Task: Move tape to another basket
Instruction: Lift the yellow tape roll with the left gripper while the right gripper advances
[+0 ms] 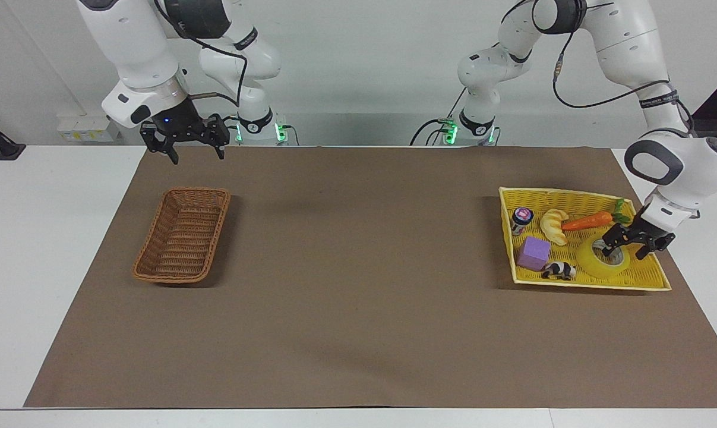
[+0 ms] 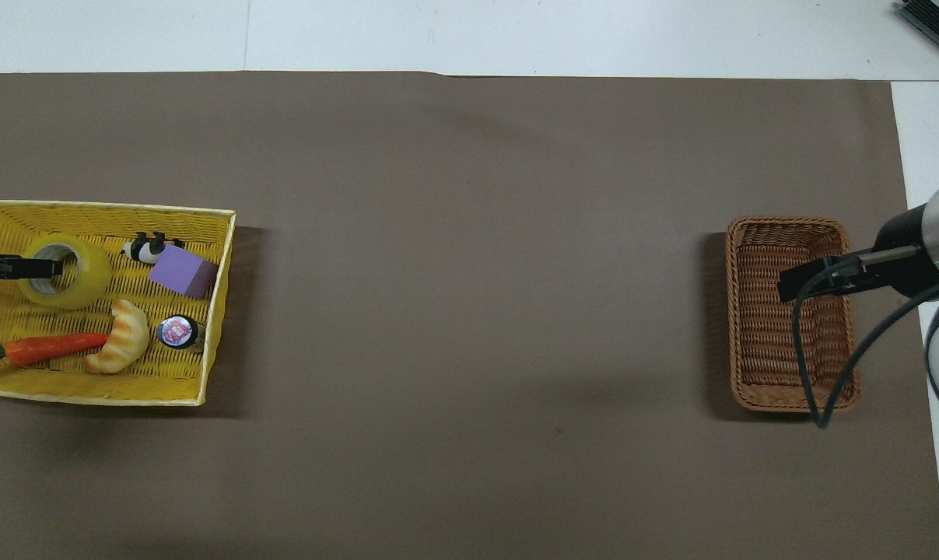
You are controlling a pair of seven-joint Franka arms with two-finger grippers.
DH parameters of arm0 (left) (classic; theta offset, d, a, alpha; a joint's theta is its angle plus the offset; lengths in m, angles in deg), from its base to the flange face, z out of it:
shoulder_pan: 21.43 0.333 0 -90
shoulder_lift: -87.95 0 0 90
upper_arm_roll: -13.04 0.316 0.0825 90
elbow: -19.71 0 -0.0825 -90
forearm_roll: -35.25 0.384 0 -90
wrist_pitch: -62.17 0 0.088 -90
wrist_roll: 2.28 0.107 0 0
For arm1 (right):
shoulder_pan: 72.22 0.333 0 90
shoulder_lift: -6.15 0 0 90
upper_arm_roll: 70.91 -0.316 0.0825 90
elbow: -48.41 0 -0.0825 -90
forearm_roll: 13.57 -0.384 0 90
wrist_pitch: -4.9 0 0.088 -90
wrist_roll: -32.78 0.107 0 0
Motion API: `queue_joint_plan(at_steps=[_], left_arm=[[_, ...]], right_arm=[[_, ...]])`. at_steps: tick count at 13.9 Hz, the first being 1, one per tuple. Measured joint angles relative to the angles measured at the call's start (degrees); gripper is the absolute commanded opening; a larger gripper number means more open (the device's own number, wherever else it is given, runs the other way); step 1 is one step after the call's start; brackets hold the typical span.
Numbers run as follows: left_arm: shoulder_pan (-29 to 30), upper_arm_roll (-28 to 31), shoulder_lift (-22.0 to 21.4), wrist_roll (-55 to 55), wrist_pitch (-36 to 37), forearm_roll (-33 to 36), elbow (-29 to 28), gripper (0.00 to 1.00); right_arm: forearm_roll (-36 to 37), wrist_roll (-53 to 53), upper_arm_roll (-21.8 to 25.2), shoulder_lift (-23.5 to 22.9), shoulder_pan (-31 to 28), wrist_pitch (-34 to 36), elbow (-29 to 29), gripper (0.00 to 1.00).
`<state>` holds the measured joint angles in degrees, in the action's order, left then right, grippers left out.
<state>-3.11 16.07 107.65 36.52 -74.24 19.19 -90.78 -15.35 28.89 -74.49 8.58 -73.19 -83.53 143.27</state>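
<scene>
The tape (image 1: 596,263) (image 2: 89,274), a translucent yellow roll, lies flat in the yellow basket (image 1: 572,194) (image 2: 111,208) at the left arm's end of the table. My left gripper (image 1: 621,252) is down on the roll and open. One finger (image 2: 26,267) reaches into the core and the other stands outside the roll's wall. The brown wicker basket (image 1: 163,233) (image 2: 749,327) sits empty at the right arm's end. My right gripper (image 1: 196,157) hangs open in the air over that basket.
Sharing the yellow basket with the tape are an orange carrot (image 1: 586,221), a pale croissant toy (image 1: 553,226), a purple cube (image 1: 533,252), a black-and-white animal toy (image 1: 559,271) and a small jar (image 1: 521,217). A brown mat (image 1: 358,267) covers the table.
</scene>
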Motion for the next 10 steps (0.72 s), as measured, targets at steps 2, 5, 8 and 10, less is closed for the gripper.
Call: queue_joint_plan(at_steps=[2, 5, 8, 10], left_arm=[[0.00, -0.02, 0.12, 0.00, -0.03, -0.49, 0.01, 0.07], [-0.03, -0.44, 0.10, 0.00, -0.19, -0.58, 0.11, 0.00], [-0.16, -0.95, -0.50, 0.10, -0.46, -0.71, 0.66, 0.00], [-1.08, -1.09, -2.37, 0.10, -0.39, -0.72, 0.72, 0.00]], right_arm=[[-1.05, 0.00, -0.01, 0.41, -0.01, 0.00, 0.74, 1.00], [-6.07, 0.00, 0.01, 1.29, -0.11, -0.01, 2.73, 1.00], [-12.47, -2.28, 0.00, 1.76, -0.14, -0.72, 4.79, 1.00], [-18.59, -3.32, 0.01, 1.77, -0.14, -2.00, 6.72, 1.00]])
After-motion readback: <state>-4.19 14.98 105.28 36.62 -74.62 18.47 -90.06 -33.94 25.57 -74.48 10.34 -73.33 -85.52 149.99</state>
